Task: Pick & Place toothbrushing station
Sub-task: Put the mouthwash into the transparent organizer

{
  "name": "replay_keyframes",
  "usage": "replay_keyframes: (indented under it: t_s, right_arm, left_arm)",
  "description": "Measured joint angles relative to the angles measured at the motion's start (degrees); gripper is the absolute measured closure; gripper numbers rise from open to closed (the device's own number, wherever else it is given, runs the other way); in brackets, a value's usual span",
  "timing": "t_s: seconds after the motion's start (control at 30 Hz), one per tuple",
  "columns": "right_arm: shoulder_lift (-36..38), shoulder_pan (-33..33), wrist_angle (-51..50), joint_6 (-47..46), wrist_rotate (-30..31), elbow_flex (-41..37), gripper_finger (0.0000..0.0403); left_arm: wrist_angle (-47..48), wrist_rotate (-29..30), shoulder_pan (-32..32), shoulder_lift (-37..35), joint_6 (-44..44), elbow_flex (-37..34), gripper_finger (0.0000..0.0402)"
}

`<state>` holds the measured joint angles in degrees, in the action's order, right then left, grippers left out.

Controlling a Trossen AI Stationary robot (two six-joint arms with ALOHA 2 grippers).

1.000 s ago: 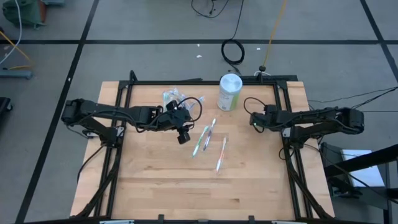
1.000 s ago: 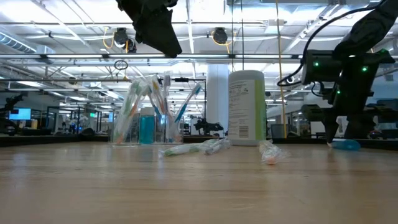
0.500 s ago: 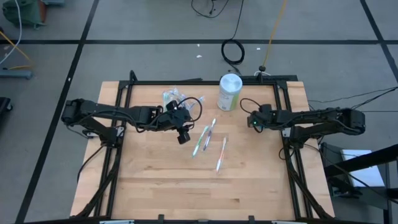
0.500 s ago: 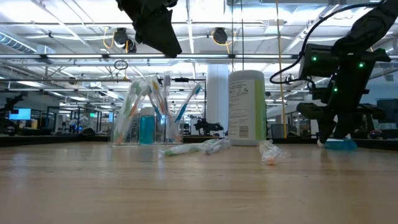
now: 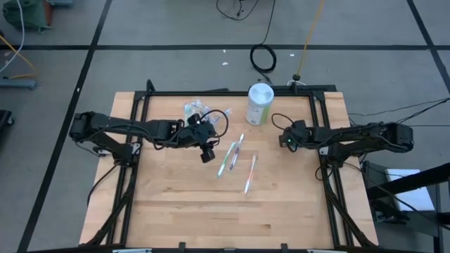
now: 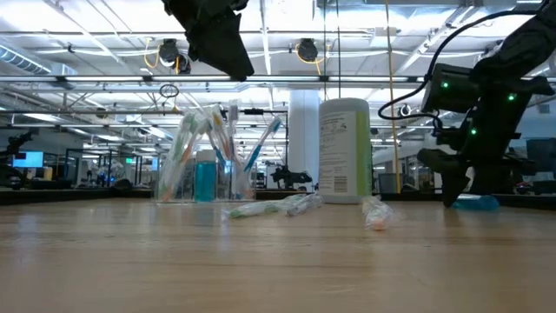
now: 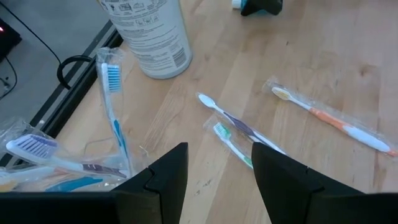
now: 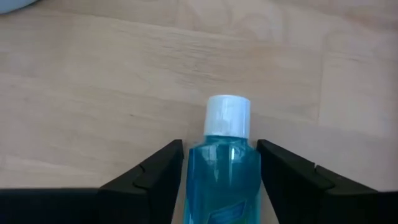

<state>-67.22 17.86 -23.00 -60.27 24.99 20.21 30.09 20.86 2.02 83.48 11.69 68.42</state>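
While the right gripper (image 8: 217, 180) sits low at the right side of the surface, its fingers (image 8: 155, 171) stand wide on either side of a small blue bottle (image 8: 222, 155) with a white cap, with slim gaps showing; whether they touch it I cannot tell. Risk: closing off-centre could squirt the smooth bottle sideways or roll it along the wood.

Left gripper (image 7: 214, 180) hangs above the surface beside the cup; fingers apart, holding nothing. Risk: descending here, it may clip the cup and scatter the bundle.

Toothbrushing station: clear cup (image 5: 195, 111) of brushes near the far edge, left of the pale-green canister (image 5: 259, 104). Three wrapped toothbrushes (image 5: 237, 150) lie loose mid-surface; crinkly wrappers likely slip.

Surface (image 5: 183, 211): pale wood planks in a black frame. Room: grey floor with dark tape lines and cables (image 5: 264, 58); ceiling beams and lamps behind in the low view.
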Motion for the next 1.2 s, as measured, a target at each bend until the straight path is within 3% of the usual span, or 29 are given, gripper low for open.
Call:
replay_keyframes:
  t_s: [0.3, 0.53, 0.83, 1.2]
  right_arm:
    - [-0.01, -0.12, 3.67, 5.82, 1.12, -0.61, 0.0245]
    - [2.28, -0.68, 7.4, 9.56, 1.73, -0.79, 0.0229]
    - [8.83, -5.82, 10.73, 17.22, 0.66, -0.96, 0.0247]
    - [7.61, -15.96, 43.13, 34.93, 1.89, -0.81, 0.0249]
  left_arm:
    - [-0.17, 0.0, -0.02, 0.0, 0.16, 0.0, 0.0218]
    - [0.17, 0.0, -0.02, 0.0, 0.51, 0.0, 0.0217]
    - [0.15, 0.0, 0.02, 0.0, 0.42, 0.0, 0.0218]
    - [-0.5, -1.72, -0.13, 0.0, 7.69, 0.0, 0.0217]
